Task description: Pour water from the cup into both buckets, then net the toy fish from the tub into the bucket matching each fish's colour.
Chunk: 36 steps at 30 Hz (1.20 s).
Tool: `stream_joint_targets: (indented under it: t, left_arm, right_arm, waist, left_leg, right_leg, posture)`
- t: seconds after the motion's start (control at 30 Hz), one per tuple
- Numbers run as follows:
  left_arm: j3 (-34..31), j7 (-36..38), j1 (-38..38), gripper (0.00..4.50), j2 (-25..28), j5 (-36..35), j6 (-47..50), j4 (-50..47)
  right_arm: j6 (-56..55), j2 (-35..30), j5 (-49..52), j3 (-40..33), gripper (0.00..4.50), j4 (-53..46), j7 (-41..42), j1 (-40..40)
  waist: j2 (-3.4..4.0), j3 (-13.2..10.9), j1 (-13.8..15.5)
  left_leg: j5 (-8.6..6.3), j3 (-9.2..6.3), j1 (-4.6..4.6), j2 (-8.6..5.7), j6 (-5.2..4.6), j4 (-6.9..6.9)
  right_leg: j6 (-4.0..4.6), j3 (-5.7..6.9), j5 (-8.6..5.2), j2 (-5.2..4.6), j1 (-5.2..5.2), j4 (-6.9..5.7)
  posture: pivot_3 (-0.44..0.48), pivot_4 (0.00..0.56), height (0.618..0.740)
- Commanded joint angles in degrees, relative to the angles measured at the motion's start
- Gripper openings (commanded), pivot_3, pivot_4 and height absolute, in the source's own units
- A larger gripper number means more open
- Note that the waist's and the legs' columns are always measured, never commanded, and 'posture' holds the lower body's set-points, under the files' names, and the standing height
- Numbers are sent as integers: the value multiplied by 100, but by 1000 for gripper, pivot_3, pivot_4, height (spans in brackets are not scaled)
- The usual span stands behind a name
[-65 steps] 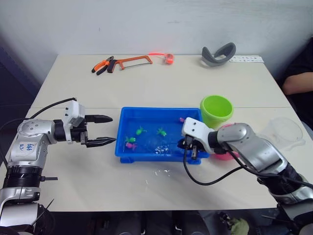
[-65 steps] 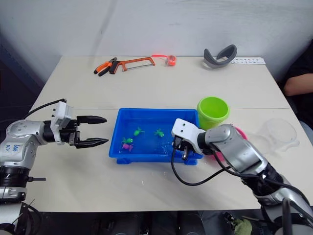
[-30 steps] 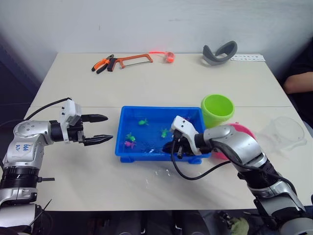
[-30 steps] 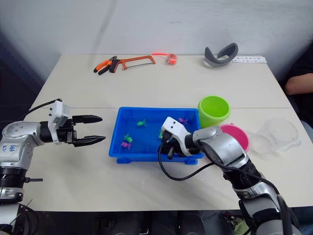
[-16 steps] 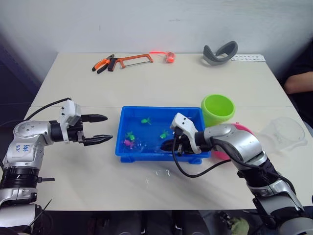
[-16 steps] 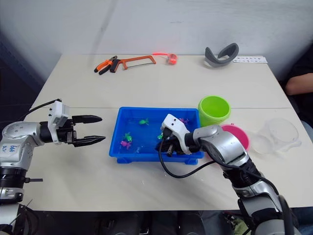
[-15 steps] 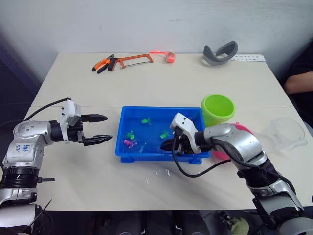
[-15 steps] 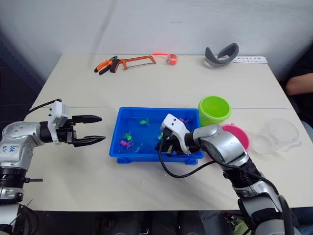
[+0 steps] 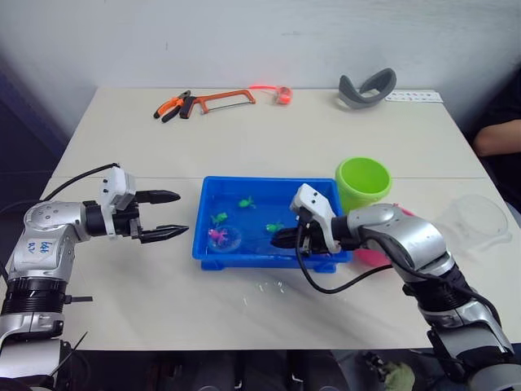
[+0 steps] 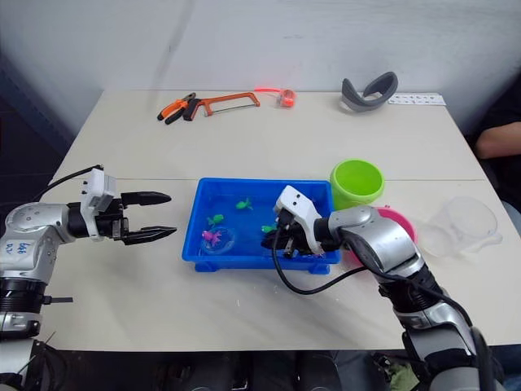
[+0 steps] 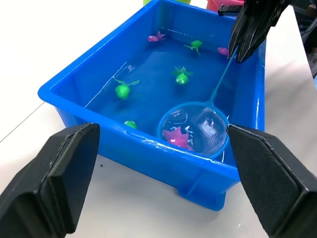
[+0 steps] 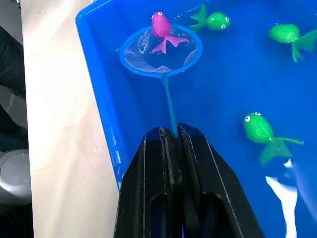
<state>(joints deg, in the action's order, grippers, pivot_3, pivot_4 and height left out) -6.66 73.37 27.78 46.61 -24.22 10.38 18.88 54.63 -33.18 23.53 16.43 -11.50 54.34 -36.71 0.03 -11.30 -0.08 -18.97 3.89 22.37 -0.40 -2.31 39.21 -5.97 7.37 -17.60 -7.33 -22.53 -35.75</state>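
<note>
The blue tub holds water and several toy fish. Four green fish float near its middle. My right gripper is over the tub's front right, shut on the thin handle of a small blue net. The net's hoop lies in the water at the front left with a pink fish inside it. Left of the tub, my left gripper hovers open and holds nothing. The green bucket stands behind the tub's right end. My right arm mostly hides the pink bucket. The clear cup lies far right.
A hacksaw, pliers and an orange roll lie at the table's back, with a grey headset at the back right. A person's arm shows at the right edge. Water drops dot the table before the tub.
My right gripper moved slightly to the left while the net's hoop swept to the tub's front left, where the pink fish now sits in it. The green fish drifted. The left arm stayed put.
</note>
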Motion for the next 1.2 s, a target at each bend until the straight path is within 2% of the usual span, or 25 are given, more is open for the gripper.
stream_joint_targets:
  t: [0.03, 0.27, 0.57, 0.83, 0.97, 1.07, 1.2]
  left_arm:
    - [-150, 48, -36, 4452, -33, -95, -30, -94]
    - [-157, 119, -32, 4452, -194, -566, 573, -673]
    - [216, 42, 238, 4452, -752, -863, 1132, -1643]
    - [609, -187, 676, 4452, -1567, -961, 1490, -1699]
    - [785, -23, 789, 4452, -1833, -972, 1563, -1597]
    - [901, 12, 916, 4452, -2023, -851, 1415, -1403]
    - [1056, 50, 1076, 4452, -2227, -686, 1213, -1126]
  right_arm:
    - [-277, -244, 189, -426, 0, -327, 183, 121]
    - [-1239, -792, 270, -1113, 0, -960, 494, 796]
    - [-1075, -1168, 1075, -3136, 0, -2577, -68, 2466]
    - [-1104, -957, 1569, -5766, 0, -3686, -381, 4760]
    - [-1255, -483, 1717, -6981, 0, -3940, -517, 5763]
    - [-1760, -193, 1373, -7438, 0, -4012, -398, 6565]
    - [-2714, 12, 403, -7407, 0, -3764, -483, 7159]
  waist:
    - [0, 0, 6]
    - [-1, -1, 5]
    - [-4, 0, 137]
    - [-6, 1, 223]
    - [-7, 2, 207]
    - [-7, 2, 201]
    - [-7, 2, 179]
  left_leg:
    - [0, 0, 0, -2, -1, 0]
    - [1, 0, 0, -2, -1, 0]
    - [2, -4, -4, -3, -3, 1]
    - [8, -6, -10, -8, -6, 1]
    - [9, -8, -25, -8, -7, 1]
    - [9, -9, -29, -8, -7, 0]
    - [9, -7, -45, -9, -8, -1]
  right_leg:
    - [0, 0, 0, -1, 0, 0]
    - [0, -1, 0, -3, 1, 0]
    - [-1, -3, 1, -5, 12, 2]
    - [-3, -12, 2, -1, 23, 4]
    - [-6, -22, 3, 1, 37, 4]
    - [-6, -53, 3, 5, 42, 7]
    - [-8, -72, 4, 10, 57, 14]
  posture:
    - [0, 150, 740]
    - [0, 150, 740]
    - [0, 150, 740]
    - [0, 150, 740]
    - [0, 150, 740]
    - [0, 150, 740]
    - [0, 150, 740]
